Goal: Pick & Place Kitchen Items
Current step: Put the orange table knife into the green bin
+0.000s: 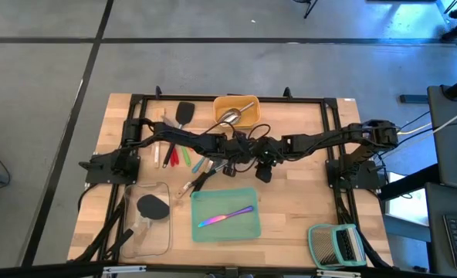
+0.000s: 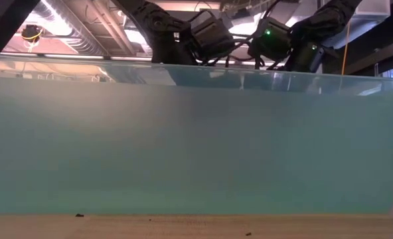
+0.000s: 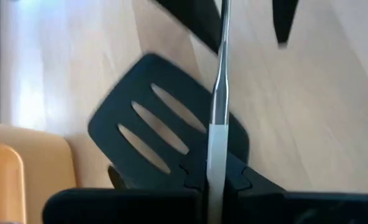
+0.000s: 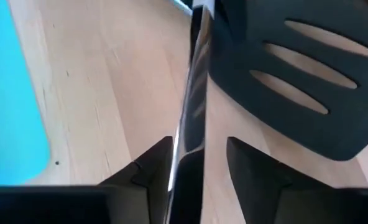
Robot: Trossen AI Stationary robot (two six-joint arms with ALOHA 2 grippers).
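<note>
A thin steel-handled utensil (image 3: pixel 216 134) hangs over the middle of the table between my two grippers. My left gripper (image 3: pixel 214 179) is shut on it, just above a black slotted turner (image 3: pixel 162 127) that lies flat on the wood. My right gripper (image 4: pixel 199 152) stands open around the same handle (image 4: pixel 195 93), at a place farther along it. In the high view both grippers meet mid-table, left (image 1: pixel 236 158) and right (image 1: pixel 263 170). The utensil's working end is hidden. My left gripper pinches the steel handle (image 3: pixel 212 152) between its two fingers, which lie across it. The handle runs on from the fingers toward my right gripper, clear of the turner below. My right gripper has the handle lying along the inner side of one finger (image 4: pixel 162 158). A gap shows between the handle and the other finger (image 4: pixel 252 165).
A yellow tray (image 1: pixel 222 103) with a steel scoop stands at the far edge. A teal tray (image 1: pixel 205 224) holding iridescent cutlery sits near the front, and its wall fills the low view. A clear tray (image 1: pixel 136 232) is at front left, a slatted rack (image 1: pixel 336 245) at front right. Coloured tools (image 1: pixel 178 156) lie left of centre.
</note>
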